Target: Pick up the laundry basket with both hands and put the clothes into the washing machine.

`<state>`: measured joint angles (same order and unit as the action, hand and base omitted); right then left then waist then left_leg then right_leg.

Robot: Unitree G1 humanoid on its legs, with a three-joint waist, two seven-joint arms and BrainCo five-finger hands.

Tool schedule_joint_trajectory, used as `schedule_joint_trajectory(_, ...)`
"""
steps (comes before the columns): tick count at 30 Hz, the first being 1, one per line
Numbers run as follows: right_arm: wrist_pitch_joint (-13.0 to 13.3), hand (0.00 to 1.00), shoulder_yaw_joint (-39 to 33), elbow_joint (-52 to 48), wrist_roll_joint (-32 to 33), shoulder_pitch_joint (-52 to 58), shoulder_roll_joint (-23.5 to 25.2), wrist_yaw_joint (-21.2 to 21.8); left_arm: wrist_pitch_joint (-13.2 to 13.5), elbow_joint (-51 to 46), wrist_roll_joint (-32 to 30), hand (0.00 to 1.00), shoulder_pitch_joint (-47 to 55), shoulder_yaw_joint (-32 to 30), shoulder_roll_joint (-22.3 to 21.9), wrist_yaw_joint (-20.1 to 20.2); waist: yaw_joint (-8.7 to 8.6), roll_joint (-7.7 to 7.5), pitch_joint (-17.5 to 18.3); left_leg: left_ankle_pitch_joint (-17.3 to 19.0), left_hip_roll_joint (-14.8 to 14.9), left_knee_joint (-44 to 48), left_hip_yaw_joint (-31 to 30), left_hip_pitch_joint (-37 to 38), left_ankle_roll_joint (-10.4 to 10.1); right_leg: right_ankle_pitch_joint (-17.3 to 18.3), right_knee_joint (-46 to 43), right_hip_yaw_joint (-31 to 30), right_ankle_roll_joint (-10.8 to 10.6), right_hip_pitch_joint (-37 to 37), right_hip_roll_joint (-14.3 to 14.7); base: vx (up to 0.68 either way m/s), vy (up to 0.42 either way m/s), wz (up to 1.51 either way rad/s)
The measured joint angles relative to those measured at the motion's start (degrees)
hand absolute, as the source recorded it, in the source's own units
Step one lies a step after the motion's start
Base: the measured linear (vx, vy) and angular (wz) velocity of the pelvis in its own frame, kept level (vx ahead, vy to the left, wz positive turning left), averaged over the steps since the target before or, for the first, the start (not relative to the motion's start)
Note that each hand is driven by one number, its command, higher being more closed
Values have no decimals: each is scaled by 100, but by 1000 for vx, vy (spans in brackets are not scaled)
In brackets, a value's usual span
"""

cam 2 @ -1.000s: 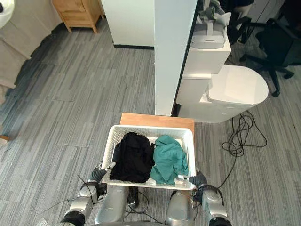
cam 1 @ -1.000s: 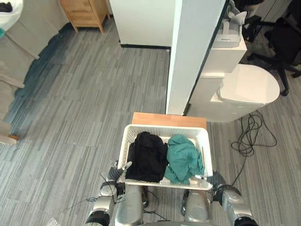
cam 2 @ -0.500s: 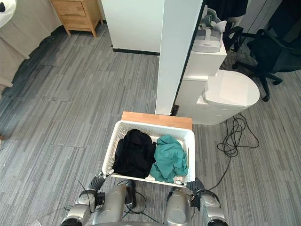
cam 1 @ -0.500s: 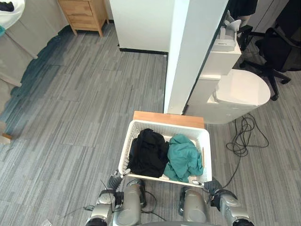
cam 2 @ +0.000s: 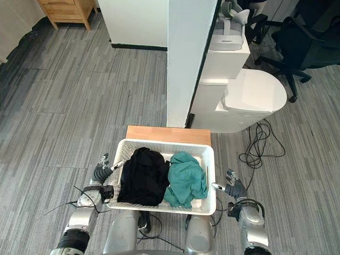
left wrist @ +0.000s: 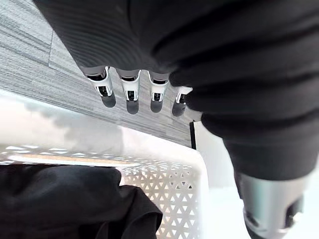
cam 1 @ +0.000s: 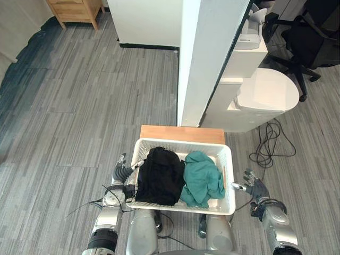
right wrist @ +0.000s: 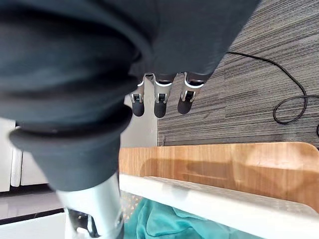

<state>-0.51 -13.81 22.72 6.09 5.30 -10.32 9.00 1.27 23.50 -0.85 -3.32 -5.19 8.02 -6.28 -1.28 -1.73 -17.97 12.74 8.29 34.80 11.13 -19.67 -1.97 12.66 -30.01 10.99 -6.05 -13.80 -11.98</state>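
Observation:
A white laundry basket [cam 1: 229, 178] rests on a low wooden stand [cam 1: 180, 133] right in front of me. A black garment [cam 1: 159, 178] lies in its left half and a teal one [cam 1: 203, 179] in its right half. My left hand [cam 1: 121, 172] hovers beside the basket's left wall, fingers [left wrist: 130, 94] straight, thumb close to the rim [left wrist: 164, 149]. At the right wall my right hand [cam 1: 255, 187] is also open, a small gap away from it. Its fingers [right wrist: 160, 102] reach out over the floor beside the basket.
A white pillar [cam 1: 207, 58] rises just behind the stand. To its right stands a white rounded appliance [cam 1: 265, 98] with its lid shut, with a black office chair [cam 1: 313, 37] behind it. A wooden cabinet [cam 1: 74, 9] is at the far left. Grey plank floor lies to the left.
Both hands have come out from the basket's near corners to its side walls, with fingers spread open. The camera has shifted; the basket stays on the stand.

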Motion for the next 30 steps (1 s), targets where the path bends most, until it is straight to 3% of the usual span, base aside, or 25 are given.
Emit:
schedule_joint_trajectory(15,-115,0,-78,-316,-217,267,414,141,-160,-40,-573,0,176,65,-344,95,104,1,-7,156,160,135,32,-162,-71,155,-226,56,58,-186,19,-5,-4,0)
schedule_joint_trajectory(20,-128,0,146,210,-217,-34,423,127,-234,571,-671,0,-227,176,-307,14,210,1,-7,131,153,142,33,-204,-36,155,-242,59,58,-237,6,3,-1,1)
schedule_joint_trajectory(30,-227,0,322,1515,-218,-1421,198,-61,-343,1780,-649,0,-1427,575,31,-69,219,-13,-236,107,77,226,-9,-502,-41,154,-388,134,57,-494,-116,-6,3,5)
